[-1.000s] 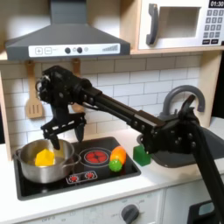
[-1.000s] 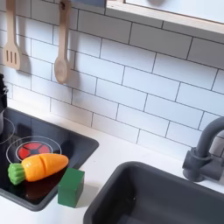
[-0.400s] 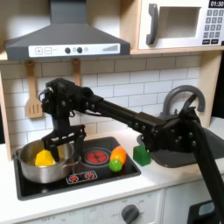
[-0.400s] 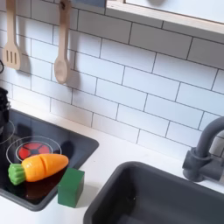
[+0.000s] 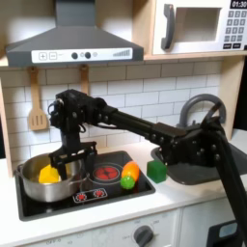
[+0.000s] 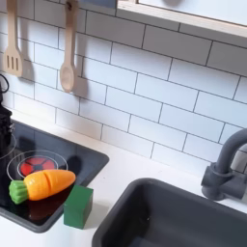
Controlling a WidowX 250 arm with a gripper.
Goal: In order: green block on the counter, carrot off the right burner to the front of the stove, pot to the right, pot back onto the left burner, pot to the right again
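Black fingers (image 5: 66,157) hung spread open, empty, over shiny round steel pot (image 5: 34,185); orange toy carrot (image 6: 43,183) right of it.

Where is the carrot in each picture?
First exterior view: the carrot lies at the right edge of the black stove, just left of the green block.
Second exterior view: the carrot lies at lower left on the stove, up and left of the green block.
Shared landmark: the green block, on the counter beside the carrot.
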